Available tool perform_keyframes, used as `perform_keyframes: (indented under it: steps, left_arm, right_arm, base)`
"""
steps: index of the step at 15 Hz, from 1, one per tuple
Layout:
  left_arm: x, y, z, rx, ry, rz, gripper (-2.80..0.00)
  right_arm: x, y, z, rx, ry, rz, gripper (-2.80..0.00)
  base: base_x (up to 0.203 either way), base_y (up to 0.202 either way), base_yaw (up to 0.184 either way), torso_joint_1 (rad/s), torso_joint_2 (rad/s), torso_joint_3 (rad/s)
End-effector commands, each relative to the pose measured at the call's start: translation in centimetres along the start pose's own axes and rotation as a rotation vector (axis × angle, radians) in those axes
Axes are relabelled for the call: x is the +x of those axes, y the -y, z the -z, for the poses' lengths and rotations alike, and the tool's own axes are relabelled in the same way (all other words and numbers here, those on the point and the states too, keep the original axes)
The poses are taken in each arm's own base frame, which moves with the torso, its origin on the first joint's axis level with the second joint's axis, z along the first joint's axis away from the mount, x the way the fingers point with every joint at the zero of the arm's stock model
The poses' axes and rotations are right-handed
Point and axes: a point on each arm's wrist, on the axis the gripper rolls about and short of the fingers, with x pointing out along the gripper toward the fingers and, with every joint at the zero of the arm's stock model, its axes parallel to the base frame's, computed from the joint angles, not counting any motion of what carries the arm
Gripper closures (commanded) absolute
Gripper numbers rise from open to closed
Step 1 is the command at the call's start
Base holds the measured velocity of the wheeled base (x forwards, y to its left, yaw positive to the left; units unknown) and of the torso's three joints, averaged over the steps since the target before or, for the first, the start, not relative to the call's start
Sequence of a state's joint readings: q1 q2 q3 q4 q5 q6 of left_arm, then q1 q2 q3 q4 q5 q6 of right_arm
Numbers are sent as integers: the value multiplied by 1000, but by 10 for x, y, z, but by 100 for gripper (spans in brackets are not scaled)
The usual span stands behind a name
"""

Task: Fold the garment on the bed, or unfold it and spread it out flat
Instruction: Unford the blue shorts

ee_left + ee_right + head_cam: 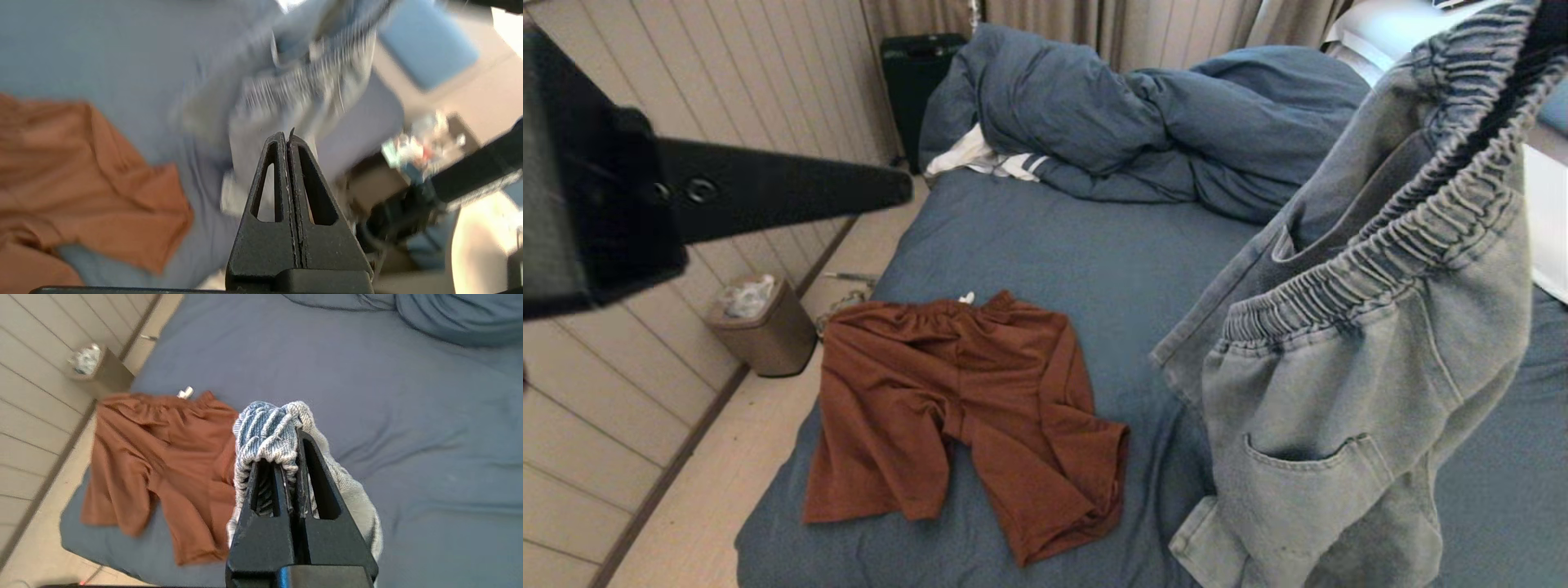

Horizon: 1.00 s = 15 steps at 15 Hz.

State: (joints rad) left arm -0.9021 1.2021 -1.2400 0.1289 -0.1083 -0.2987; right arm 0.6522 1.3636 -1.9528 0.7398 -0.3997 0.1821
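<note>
Right gripper (292,457) clamped on elastic waistband of grey jeans (1347,367), hanging limp above bed (1054,245); left gripper (288,141) pressed together, empty. Soft, fairly heavy denim; best pinched at opposite waistband corner

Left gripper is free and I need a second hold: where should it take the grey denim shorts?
Judging by the hang, take the elastic waistband at its low free end, coming from the robot's left. The right gripper pinches the band's other end, so the grey denim shorts dangle above the bed; the left gripper is shut and holds nothing.
</note>
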Motion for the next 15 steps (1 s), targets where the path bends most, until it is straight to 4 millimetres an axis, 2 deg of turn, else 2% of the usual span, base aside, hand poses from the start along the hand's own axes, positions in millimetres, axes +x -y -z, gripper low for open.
perform_keyframes:
  steps: [1, 4, 7, 10, 13, 14, 15]
  left_arm:
    - [49, -11, 26, -28, -138, 11, 0]
    - [112, -24, 53, -67, -214, 49, 0]
    - [155, -34, 74, -73, -227, 58, 0]
    - [176, -39, 84, -69, -234, 91, 0]
    - [173, -39, 87, -70, -239, 91, 0]
    - [171, -39, 88, -71, -242, 90, -280]
    - [170, -39, 87, -70, -238, 91, -280]
  right_arm:
    - [9, -3, -1, 2, 5, 0, 0]
    - [5, -11, -9, 10, 85, -95, 0]
    - [-8, -23, -12, 18, 116, -236, 0]
    - [-20, -31, -12, 17, 113, -347, 0]
    - [-17, -34, -10, 12, 102, -352, 0]
    - [-16, -34, -10, 11, 101, -352, 0]
    - [-17, -34, -10, 10, 100, -351, 0]
  base:
    - [0, 0, 0, 0, 0, 0]
    - [0, 0, 0, 0, 0, 0]
    - [0, 0, 0, 0, 0, 0]
    - [0, 0, 0, 0, 0, 0]
    - [0, 0, 0, 0, 0, 0]
    - [0, 0, 0, 0, 0, 0]
    - [0, 0, 0, 0, 0, 0]
